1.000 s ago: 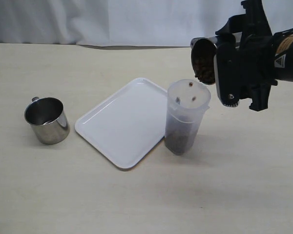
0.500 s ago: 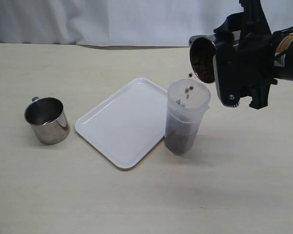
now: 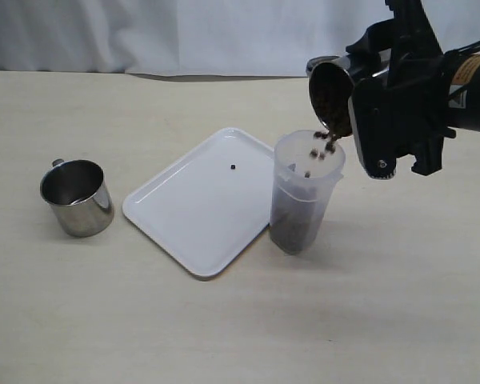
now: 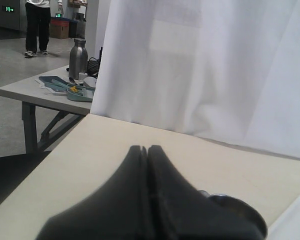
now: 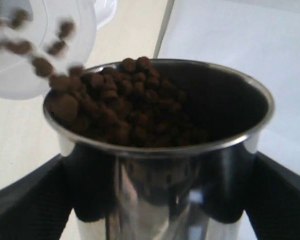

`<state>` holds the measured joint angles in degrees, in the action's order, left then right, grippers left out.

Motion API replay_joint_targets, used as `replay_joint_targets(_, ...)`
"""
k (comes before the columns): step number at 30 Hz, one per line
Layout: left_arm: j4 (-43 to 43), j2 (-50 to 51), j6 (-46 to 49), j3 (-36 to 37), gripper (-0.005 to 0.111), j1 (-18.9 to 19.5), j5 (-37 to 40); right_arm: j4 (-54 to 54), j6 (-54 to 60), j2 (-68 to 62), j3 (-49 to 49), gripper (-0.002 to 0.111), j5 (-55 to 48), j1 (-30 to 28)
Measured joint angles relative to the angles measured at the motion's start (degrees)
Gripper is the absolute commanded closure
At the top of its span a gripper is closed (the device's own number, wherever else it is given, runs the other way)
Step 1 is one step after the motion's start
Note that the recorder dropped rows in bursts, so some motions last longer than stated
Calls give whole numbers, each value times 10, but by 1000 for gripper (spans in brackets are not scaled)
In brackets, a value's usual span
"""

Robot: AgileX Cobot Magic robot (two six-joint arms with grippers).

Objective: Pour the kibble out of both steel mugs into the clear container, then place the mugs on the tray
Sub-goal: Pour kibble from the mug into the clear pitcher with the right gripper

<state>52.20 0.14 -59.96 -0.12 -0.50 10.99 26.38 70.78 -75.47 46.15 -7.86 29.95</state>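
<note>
Right gripper: clamped on the held mug, one black finger pressed to each side of the steel wall. The mug is carried in the air at the right of the exterior view, tipped steeply with its mouth turned down towards the clear container, lip just above and beside the container's rim.

Kibble: several pellets are caught in mid-air between the mug's lip and the container mouth. In the right wrist view the mug is seen well loaded with dark brown, rounded pellets, heaped towards the pouring edge, some blurred as they drop.

Clear container: upright on the table, just beside the tray's right edge; whether they touch cannot be told. The walls are frosted, and a dark layer of kibble is noted in the lower part.

Tray: white, flat, set at an angle to the table edge. One stray pellet is seen over its surface.

Second mug: upright at the left, apart from the tray, shiny, handle turned to the rear.

Left gripper: recorded in the left wrist view only, fingers pressed together with nothing between them. The second mug's rim is partly hidden behind it.
</note>
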Motion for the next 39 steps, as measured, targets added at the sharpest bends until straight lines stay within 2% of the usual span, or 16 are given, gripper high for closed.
replay_joint_targets(39,0,0,0,0,107,0,0,31,46,0,0,103,36,0)
